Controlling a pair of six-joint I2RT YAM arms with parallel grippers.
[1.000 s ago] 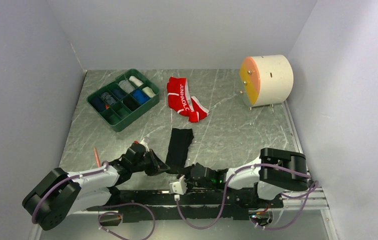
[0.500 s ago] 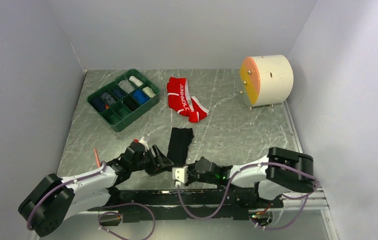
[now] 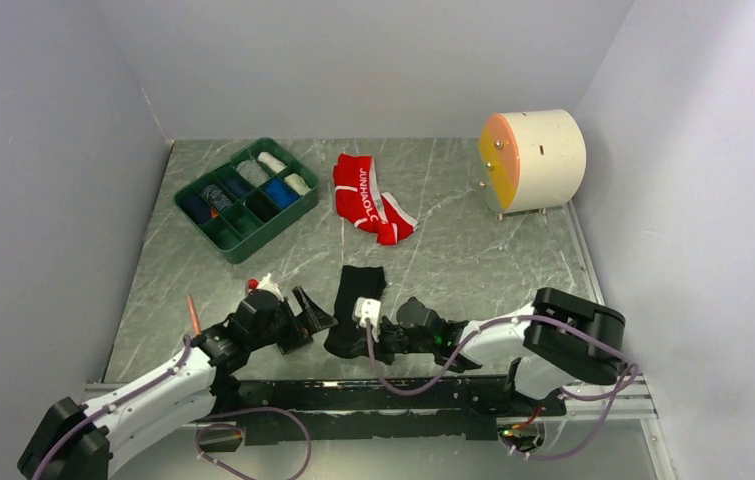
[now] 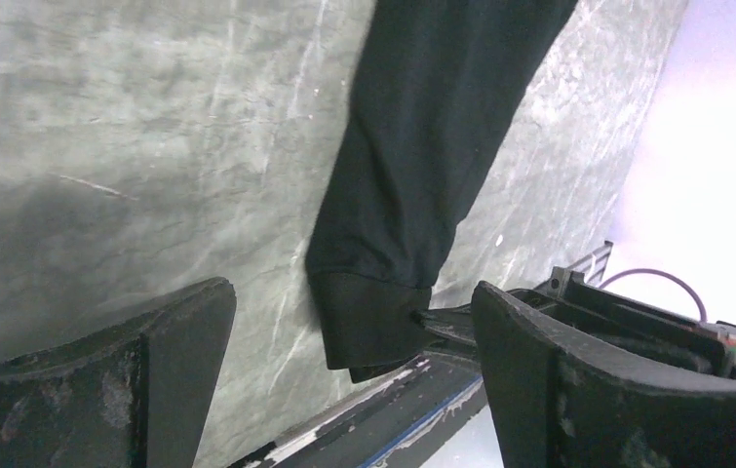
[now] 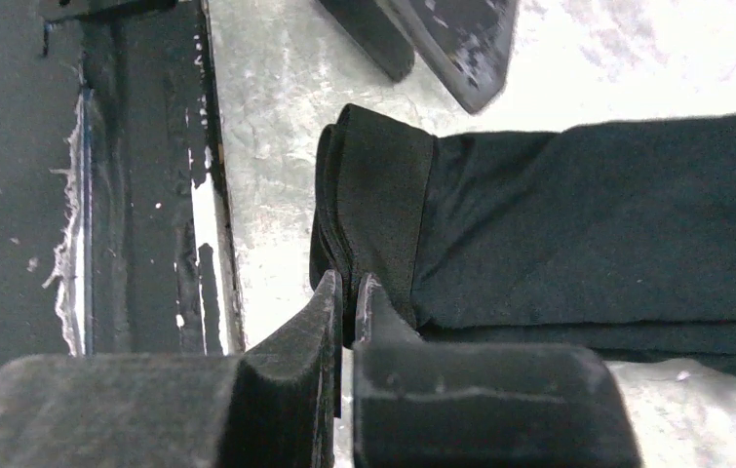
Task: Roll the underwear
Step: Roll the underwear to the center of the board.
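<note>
Rolling of the black briefs point(image 5: 588, 224), judged at its very start: band gripped, no turn of cloth made yet.

Pinching the folded near-end band with the right gripper point(image 5: 349, 292). Closed almost fully, only a thin edge of band between the pads. Gripping at one side of the band, not its middle.

Holding nothing with the left gripper point(image 4: 352, 302). Spread wide, sitting low just to the left of the same band end, with the end framed between its two fingers in the wrist view. Cannot tell whether touching cloth or table.

Next move, as a guess: needs the pinched band flipped over onto the strip, away from the arms, then tight, even turns. Probably also needs the left gripper closing on the free side of the band, or pinning it. Otherwise risks a skewed, loose roll.

Lying beyond the pinch as a narrow folded strip, flat on the grey marbled tabletop point(image 3: 473, 250), pointing away from both grippers.

Further beyond, well apart: red briefs point(image 3: 363, 195), crumpled, white-lettered waistband showing, not yet handled.

Beyond and left of the left gripper: green tray point(image 3: 243, 240) with small rolled items in its compartments. Far beyond and right of the right gripper: cream drum point(image 3: 543, 155) with an orange face.
</note>
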